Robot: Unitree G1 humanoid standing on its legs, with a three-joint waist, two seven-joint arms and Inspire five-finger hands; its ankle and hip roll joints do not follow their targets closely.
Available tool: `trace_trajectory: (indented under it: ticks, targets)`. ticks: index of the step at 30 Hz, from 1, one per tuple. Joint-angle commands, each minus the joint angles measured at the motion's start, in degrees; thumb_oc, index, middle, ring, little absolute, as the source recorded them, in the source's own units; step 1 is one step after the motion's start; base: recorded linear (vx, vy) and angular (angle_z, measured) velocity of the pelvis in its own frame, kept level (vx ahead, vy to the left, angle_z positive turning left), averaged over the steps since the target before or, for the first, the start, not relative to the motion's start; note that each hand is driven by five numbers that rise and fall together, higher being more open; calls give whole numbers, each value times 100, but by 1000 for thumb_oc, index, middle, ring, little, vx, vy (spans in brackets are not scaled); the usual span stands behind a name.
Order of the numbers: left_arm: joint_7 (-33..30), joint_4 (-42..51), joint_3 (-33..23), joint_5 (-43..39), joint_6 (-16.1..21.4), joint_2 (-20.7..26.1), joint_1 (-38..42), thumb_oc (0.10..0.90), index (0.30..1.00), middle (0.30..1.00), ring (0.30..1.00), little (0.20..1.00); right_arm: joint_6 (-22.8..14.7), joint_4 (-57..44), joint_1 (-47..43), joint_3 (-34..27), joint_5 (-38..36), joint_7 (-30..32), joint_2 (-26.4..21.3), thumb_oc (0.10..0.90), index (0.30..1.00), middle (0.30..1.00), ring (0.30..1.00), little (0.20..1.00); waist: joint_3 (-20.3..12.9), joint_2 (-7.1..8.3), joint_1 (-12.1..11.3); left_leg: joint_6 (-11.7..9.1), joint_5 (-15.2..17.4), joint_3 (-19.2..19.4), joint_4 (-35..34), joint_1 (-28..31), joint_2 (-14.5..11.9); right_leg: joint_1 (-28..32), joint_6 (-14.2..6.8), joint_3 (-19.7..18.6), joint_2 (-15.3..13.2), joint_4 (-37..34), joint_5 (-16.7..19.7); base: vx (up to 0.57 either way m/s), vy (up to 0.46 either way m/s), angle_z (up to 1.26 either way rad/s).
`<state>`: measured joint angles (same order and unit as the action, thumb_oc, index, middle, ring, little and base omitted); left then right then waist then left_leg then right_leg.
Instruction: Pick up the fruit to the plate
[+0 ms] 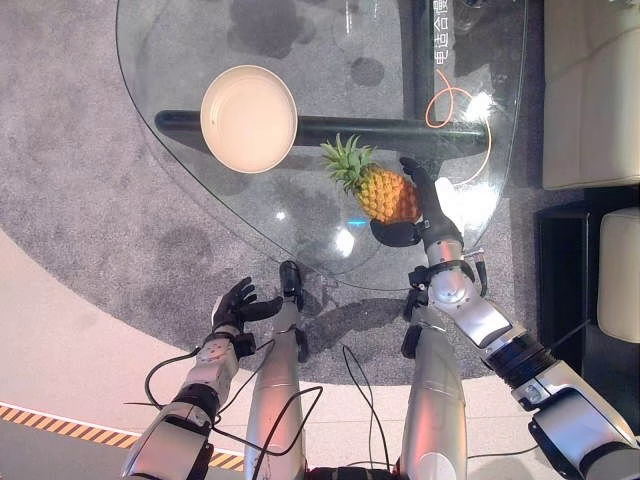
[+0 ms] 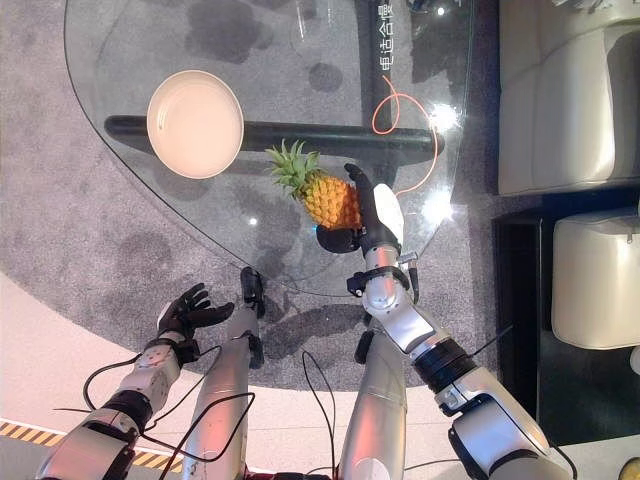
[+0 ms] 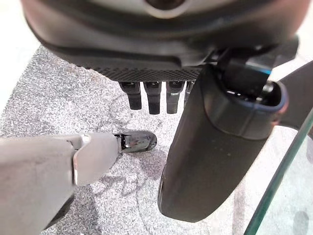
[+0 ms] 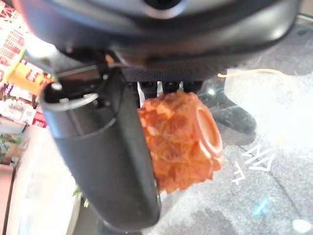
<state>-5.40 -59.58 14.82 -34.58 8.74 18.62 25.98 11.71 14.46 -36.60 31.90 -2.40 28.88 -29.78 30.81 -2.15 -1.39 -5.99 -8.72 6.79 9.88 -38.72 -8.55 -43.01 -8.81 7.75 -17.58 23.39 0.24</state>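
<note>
A small pineapple (image 1: pixel 385 192) with a green crown lies on the round glass table (image 1: pixel 180 40), near its front edge. My right hand (image 1: pixel 432 215) is open around the pineapple's body, with the thumb under it and the fingers along its far side; the right wrist view shows the orange fruit (image 4: pixel 181 142) between the thumb (image 4: pixel 107 161) and the fingers. An empty cream plate (image 1: pixel 249 118) stands to the left and a little farther back on the glass. My left hand (image 1: pixel 232 305) hangs open below the table edge, over the grey carpet, holding nothing.
A dark bar (image 1: pixel 330 128) runs under the glass between the plate and the pineapple. An orange cord (image 1: pixel 440 100) loops behind my right hand. Pale cushioned seats (image 1: pixel 590 90) stand at the right, past the table's edge.
</note>
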Motion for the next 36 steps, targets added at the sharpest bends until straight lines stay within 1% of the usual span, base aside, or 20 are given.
trace_trajectory:
  ticks: [1,4,10,15,16,17,18,27,32,33,34,36]
  targets:
    - [40,70,-105,196,63,353,-358,800,900,900,900,900,170,-395,-370,-162,618,97,-634,800,900,900,900,900,-102,-23,-1,-187,433,-318,694,-149,-332,-68,-191,72,-241,-190,361,4,-14,4]
    - [66,97,-121,207,31,386,-349,800,900,900,900,900,331,-396,-482,-101,705,-17,-701,800,900,900,900,900,-102,-23,-15,-185,438,-327,705,-157,-341,-75,-187,78,-247,-175,353,2,-7,2]
    - [99,112,-127,220,-4,407,-325,800,900,900,900,900,534,-308,-600,-40,763,-179,-745,800,900,900,900,900,-102,-32,-33,-174,446,-348,731,-188,-326,-109,-176,74,-238,-132,333,1,-3,4]
    - [103,125,-145,228,-43,430,-298,800,900,900,900,900,624,-246,-606,-6,786,-251,-760,800,900,900,900,900,-102,-22,-38,-175,440,-348,715,-191,-324,-107,-173,87,-236,-139,330,0,0,1]
    - [103,132,-145,228,-50,437,-297,800,900,900,900,900,661,-253,-608,3,793,-266,-762,756,862,862,862,856,-102,-21,-38,-176,439,-349,714,-192,-325,-108,-172,87,-236,-139,330,0,0,0]
    - [102,149,-143,220,-63,446,-297,800,900,900,900,900,692,-257,-602,7,824,-293,-773,298,469,469,469,398,-102,-24,-39,-175,438,-349,709,-189,-325,-109,-172,86,-238,-138,330,0,0,0]
    - [103,152,-144,214,-65,449,-290,800,900,900,900,900,703,-245,-604,14,827,-291,-778,100,300,300,300,200,-102,-28,-39,-174,437,-351,705,-191,-323,-115,-173,85,-239,-136,330,0,0,0]
    - [50,190,-231,-23,-49,413,-287,800,900,900,900,900,692,-100,-599,-40,785,-100,-746,100,300,300,300,200,-102,-28,-46,-166,437,-347,684,-194,-320,-127,-166,94,-226,-135,319,0,0,0]
    - [-14,212,-416,-596,-10,378,-295,800,900,900,900,900,653,-76,-540,-127,761,20,-711,100,300,300,300,200,-102,-34,-42,-166,434,-344,646,-145,-307,-96,-173,91,-226,-151,320,0,0,0]
    - [-14,212,-416,-597,-10,378,-295,800,900,900,900,900,653,-76,-540,-127,761,20,-711,100,300,300,300,200,-102,-34,-42,-166,434,-344,646,-145,-307,-96,-173,91,-226,-151,320,0,0,0]
    - [-52,172,-571,-1009,52,376,-263,800,900,900,900,900,631,-57,-550,-137,715,102,-702,100,300,300,300,200,-102,-34,-40,-167,433,-340,643,-146,-309,-101,-170,92,-230,-146,311,0,0,0]
    - [-107,137,-735,-1266,95,372,-230,800,900,900,900,900,582,-26,-542,-163,704,186,-671,100,300,300,300,200,-102,-29,-37,-169,436,-339,645,-148,-311,-105,-164,95,-233,-132,296,0,0,0]
